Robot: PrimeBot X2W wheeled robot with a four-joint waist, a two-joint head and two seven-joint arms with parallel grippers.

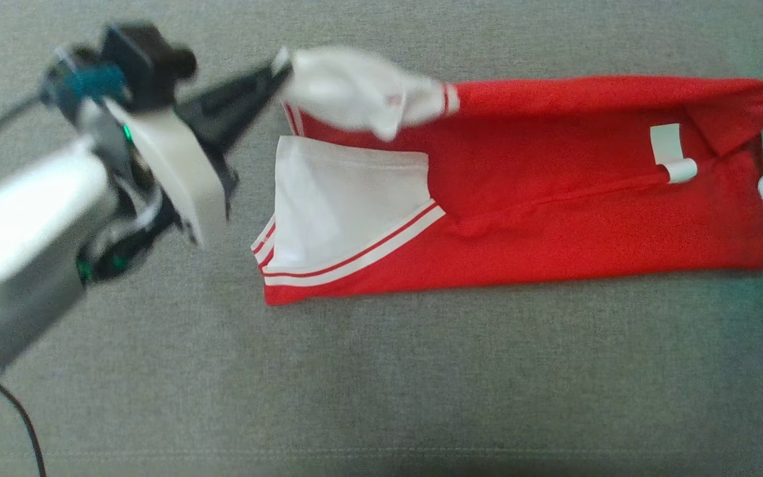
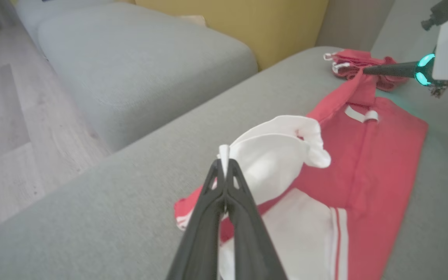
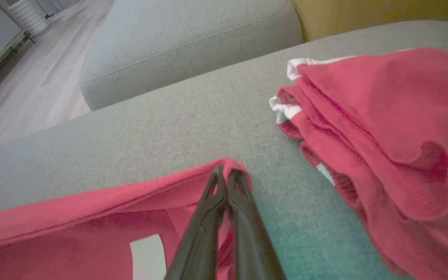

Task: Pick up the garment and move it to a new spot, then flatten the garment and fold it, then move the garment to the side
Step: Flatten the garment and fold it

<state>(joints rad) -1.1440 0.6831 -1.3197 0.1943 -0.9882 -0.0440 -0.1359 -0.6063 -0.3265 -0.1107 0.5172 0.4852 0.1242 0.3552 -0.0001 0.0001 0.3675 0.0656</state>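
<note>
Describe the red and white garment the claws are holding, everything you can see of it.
The garment is soft red cloth with striped white sleeves and a white label near its right end. It lies lengthwise on the grey cushion, doubled over. The near white sleeve lies flat. The far white sleeve hangs bunched and raised from the left claw, which is shut on it. The right claw is shut on the far red corner, holding that edge up.
</note>
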